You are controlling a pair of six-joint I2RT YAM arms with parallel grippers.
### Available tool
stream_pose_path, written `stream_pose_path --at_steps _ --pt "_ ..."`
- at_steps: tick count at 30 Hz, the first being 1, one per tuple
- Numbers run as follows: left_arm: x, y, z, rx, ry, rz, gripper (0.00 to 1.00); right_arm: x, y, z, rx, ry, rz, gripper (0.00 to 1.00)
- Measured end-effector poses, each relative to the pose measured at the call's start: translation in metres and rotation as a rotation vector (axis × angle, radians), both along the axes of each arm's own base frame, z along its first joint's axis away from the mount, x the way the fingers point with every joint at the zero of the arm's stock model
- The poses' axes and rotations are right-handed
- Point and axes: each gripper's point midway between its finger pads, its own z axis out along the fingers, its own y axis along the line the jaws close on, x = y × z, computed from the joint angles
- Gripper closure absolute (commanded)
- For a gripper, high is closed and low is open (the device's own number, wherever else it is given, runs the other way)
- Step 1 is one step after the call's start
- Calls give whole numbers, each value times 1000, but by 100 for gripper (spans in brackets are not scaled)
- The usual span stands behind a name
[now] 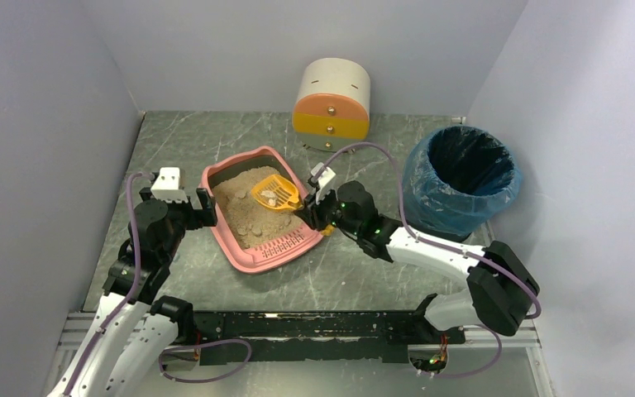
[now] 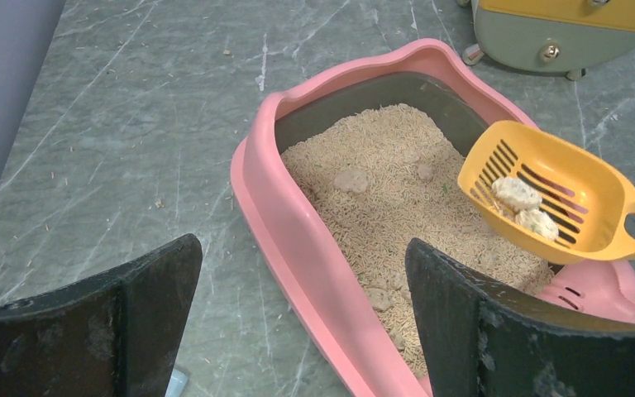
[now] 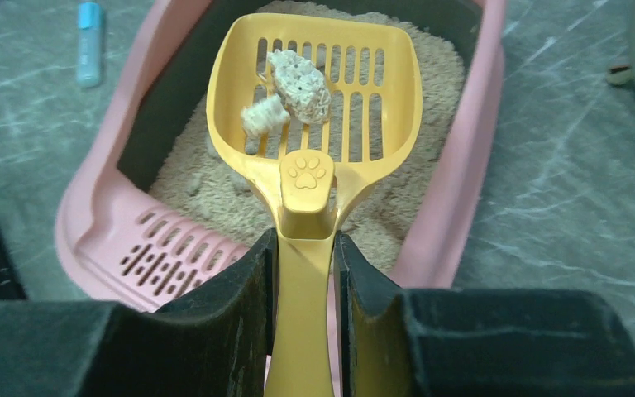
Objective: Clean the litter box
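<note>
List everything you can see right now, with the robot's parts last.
litter box: one, pink with beige litter, centre of the table
scoop: one, yellow, slotted, held over the litter
clumps: two, whitish, lying in the scoop
drawer unit: one, cream and orange, round, at the back of the table
bin: one, blue-lined, round, back right of the table
small tube-like object: one, light blue, on the table beside the litter box; too blurred to identify
table: one, grey marbled
left gripper: one, black, open, at the litter box's left rim
right gripper: one, black, shut on the scoop's handle
</note>
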Motion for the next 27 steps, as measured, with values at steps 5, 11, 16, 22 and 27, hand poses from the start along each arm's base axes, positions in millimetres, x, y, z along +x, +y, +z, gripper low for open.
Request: stream_pose_path --at_steps 5,11,16,22,27 --pt "0 0 0 1 0 0 3 -13 11 -3 37 110 61 100" --pt "-1 1 1 -2 -9 0 3 -14 11 -1 25 55 102 100" --pt "0 0 -2 2 6 0 3 -8 -3 -14 -88 -125 123 100" --pt "0 0 -2 2 7 0 3 -12 -7 -26 -166 -339 211 100" --pt "1 0 -3 3 11 0 3 -7 -6 -19 -246 -511 221 100"
